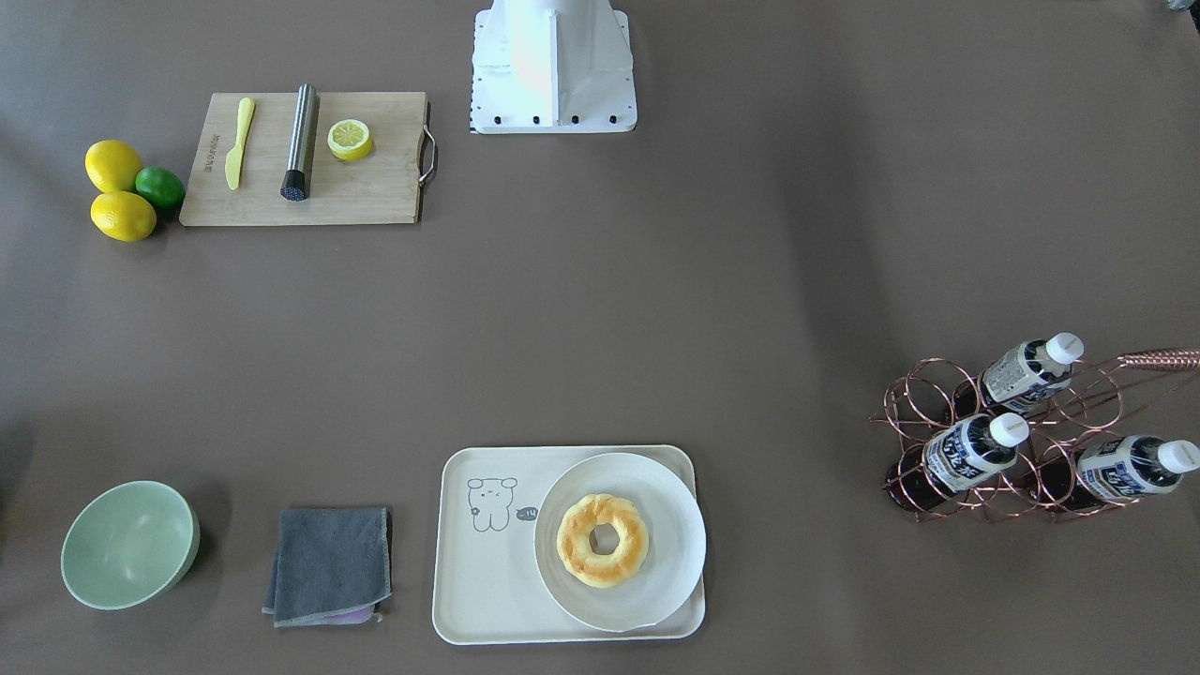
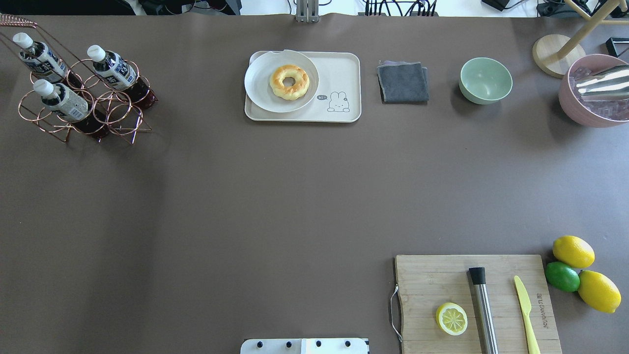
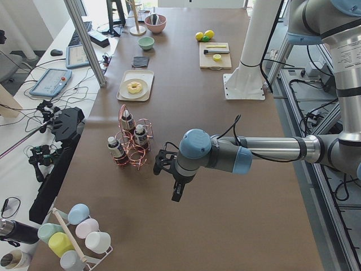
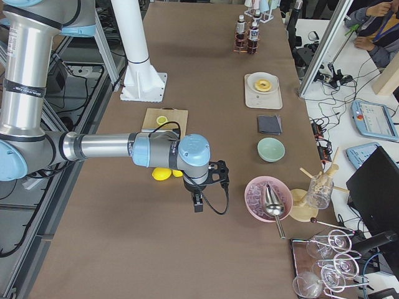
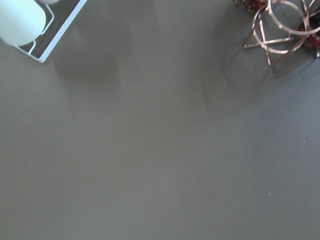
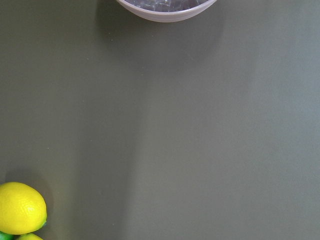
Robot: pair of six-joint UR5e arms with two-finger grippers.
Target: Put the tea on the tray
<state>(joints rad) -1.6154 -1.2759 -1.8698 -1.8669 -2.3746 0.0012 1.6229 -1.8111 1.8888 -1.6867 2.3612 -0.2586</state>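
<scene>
Looking at three bottles of tea, all standing in a wire rack with white caps up, far out on the robot's left side of the table. Not touching the tray, and sitting well apart from it. Finding the tray at the far edge near the middle, holding a round plate with a donut on it, and showing a little drawn animal on its bare part. Spotting a gray cloth just beside the tray and a green bowl past the cloth. Seeing a wooden board close to the robot on its right, carrying a half lemon, a metal stick and a yellow knife, with two lemons and a lime just beside it. Watching the left gripper hanging over the bare table near the rack, pointing down. Watching the right gripper hanging over the table between the lemons and a pink bowl. Having both grippers wide open.
</scene>
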